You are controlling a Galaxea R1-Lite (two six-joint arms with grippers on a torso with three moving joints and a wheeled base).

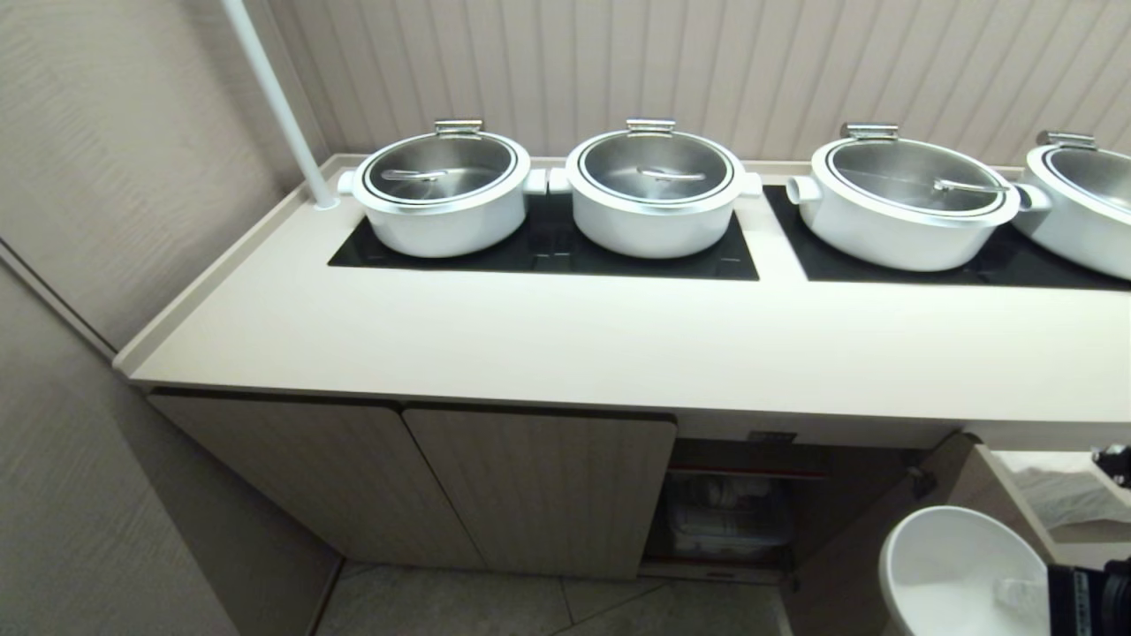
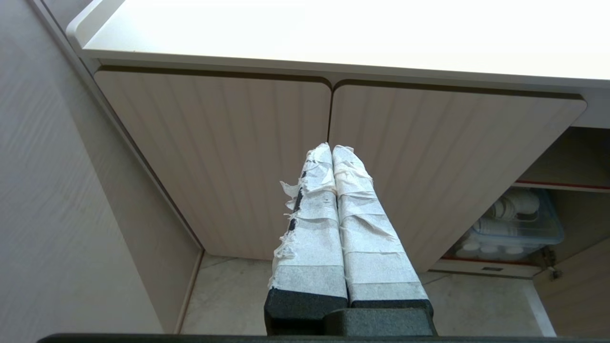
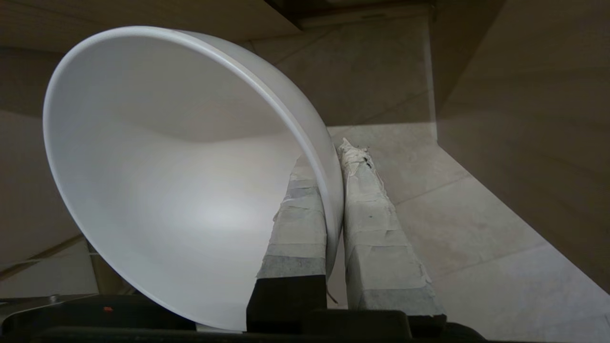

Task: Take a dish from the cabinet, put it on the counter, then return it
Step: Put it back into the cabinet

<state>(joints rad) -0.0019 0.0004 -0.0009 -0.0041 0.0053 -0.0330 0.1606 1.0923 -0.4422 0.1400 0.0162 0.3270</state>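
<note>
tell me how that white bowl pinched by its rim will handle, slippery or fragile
Probably slippery: the bowl looks glossy, and the right gripper pinches only its thin rim. Likely rigid and breakable if dropped. Held off-centre, it may swing or tilt.

Counter (image 1: 548, 340): beige, raised rim, spans mid-frame, front strip bare. Two black cooktops (image 1: 548, 252) inset along its back. Four white pots (image 1: 442, 190) with glass lids stand on them, across upper frame. White pole (image 1: 283, 106) meets counter at upper left, beside the leftmost pot.

Floor (image 1: 548, 605): pale tile, bottom centre.
</note>
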